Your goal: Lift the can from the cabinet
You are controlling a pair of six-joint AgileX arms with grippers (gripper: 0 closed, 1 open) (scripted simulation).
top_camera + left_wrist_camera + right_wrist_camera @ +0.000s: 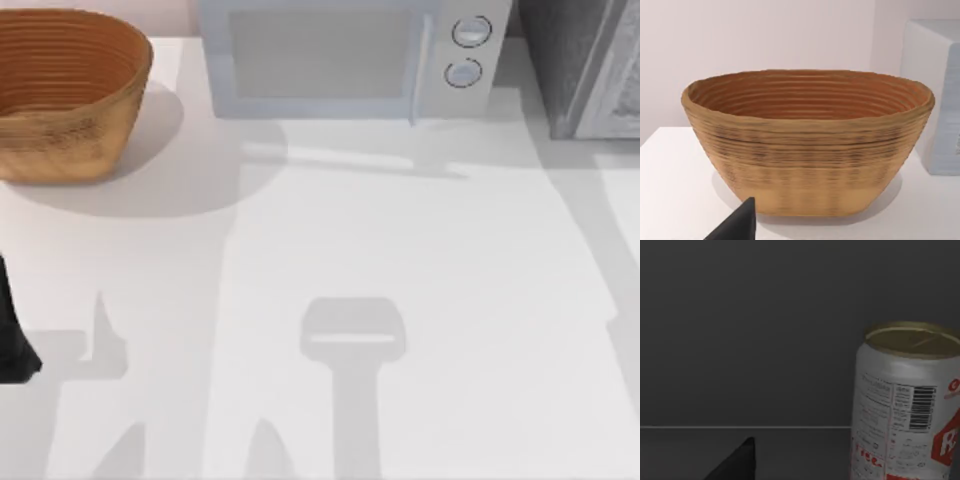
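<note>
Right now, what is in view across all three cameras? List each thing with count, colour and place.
Basket: 1, tan woven, table's far left corner.
Microwave: 1, pale grey, far edge at centre.
Cabinet: 1, dark grey, far right corner.
Can: 1, silver with gold lid and red print, upright inside the dark cabinet, right wrist view.
Table: 1, white.
Left arm: 1, black, table's left edge.
Left finger: black tip, facing the basket.
Right finger: black tip, beside the can.

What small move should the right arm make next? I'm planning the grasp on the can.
Probably shift sideways to center on the can: it stands upright inside the dark cabinet, off to one edge of the right wrist view, ungrasped.
</note>
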